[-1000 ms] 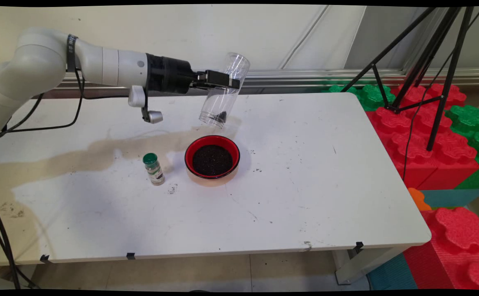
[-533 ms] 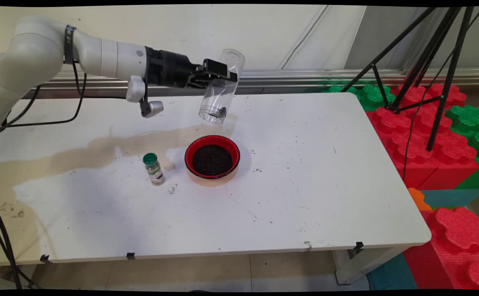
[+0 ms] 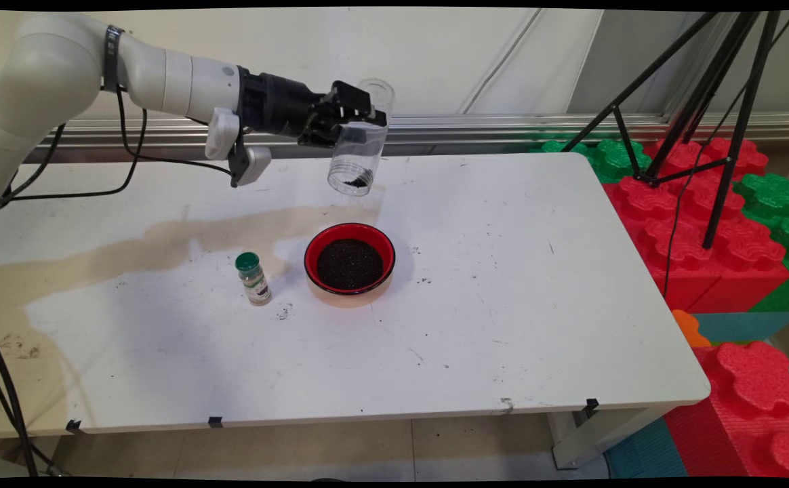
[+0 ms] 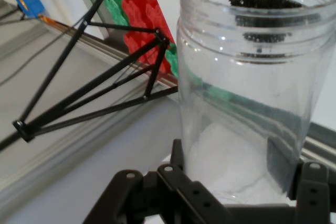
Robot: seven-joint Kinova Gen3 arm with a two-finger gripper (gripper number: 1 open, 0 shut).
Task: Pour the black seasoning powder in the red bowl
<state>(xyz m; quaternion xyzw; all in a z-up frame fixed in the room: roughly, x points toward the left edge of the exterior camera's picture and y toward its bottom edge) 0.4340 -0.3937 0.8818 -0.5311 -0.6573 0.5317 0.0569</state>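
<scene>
Item one, far left on the table (image 3: 503, 325): small bottle (image 3: 253, 278), green cap, upright, glassy with a label, just left of the bowl and apart from it. Item two: bowl (image 3: 349, 262), round, red rim and inside, paler outside, filled with dark fine grains; a few grains lie loose on the white, scuffed tabletop nearby. Item three, above and behind the bowl: my gripper (image 3: 357, 115), clenched on the jar (image 3: 360, 146), clear ribbed plastic, cylindrical, held in the air well clear of the table. Its long axis tilts well off upright, the open mouth angled down; a small heap of dark grains sits in its low end. The bowl lies below and toward the table's near side from my gripper. Item four, right: black tripod (image 3: 699, 88) over red and green foam blocks (image 3: 720, 237).
</scene>
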